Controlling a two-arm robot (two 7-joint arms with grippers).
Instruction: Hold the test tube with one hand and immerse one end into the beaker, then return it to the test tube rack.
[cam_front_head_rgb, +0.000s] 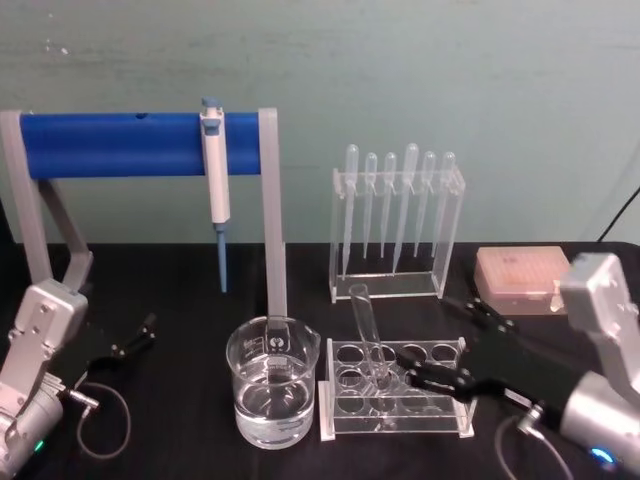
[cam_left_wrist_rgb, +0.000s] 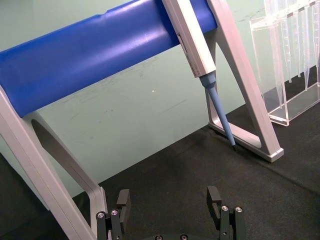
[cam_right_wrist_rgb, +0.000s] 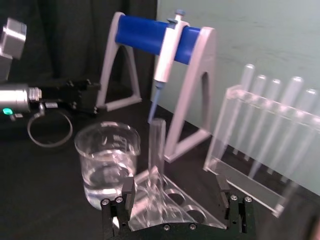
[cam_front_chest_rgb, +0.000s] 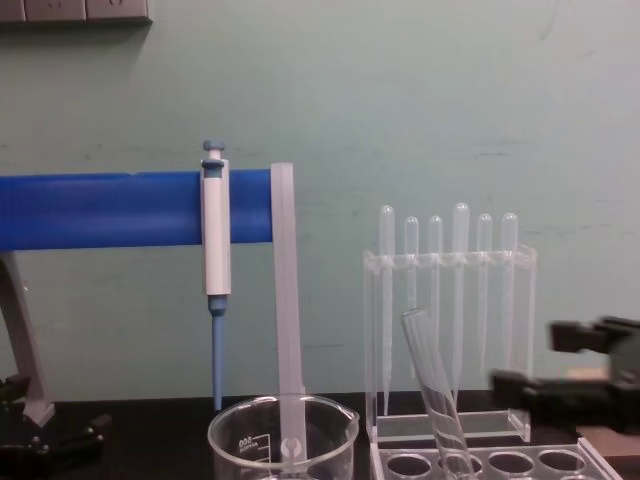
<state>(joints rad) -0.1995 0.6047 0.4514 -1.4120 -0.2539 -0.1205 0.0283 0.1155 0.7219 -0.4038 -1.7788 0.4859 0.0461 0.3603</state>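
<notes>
Though lodged foot-down in a hole of the clear rack (cam_front_head_rgb: 398, 425) at lower centre of the head view, leans rather than stands: so with the tube (cam_front_head_rgb: 368, 335). Long axis tilted, open rim toward the upper left, rounded end down and to the right inside the rack. Same slant in the chest view, rim up and left of the foot. Just left of the rack, the beaker (cam_front_head_rgb: 272, 385), partly filled with clear liquid and apart from the tube.

Over the right half of the rack in the head view, the right gripper (cam_front_head_rgb: 440, 342), reaching in from the lower right with fingers (cam_right_wrist_rgb: 127, 192) spread wide and gripping nothing. In the right wrist view, the tube just ahead of the gap between them. Cannot tell whether the nearer fingertip touches the glass.

At lower left of the head view, low over the black mat (cam_front_head_rgb: 180, 300), the left gripper (cam_front_head_rgb: 132, 342), likewise spread wide and holding nothing.

Behind, at upper left, a blue stand (cam_front_head_rgb: 110, 145) with a pipettor hung on it. At upper centre, a clear holder of droppers (cam_front_head_rgb: 397, 215).
</notes>
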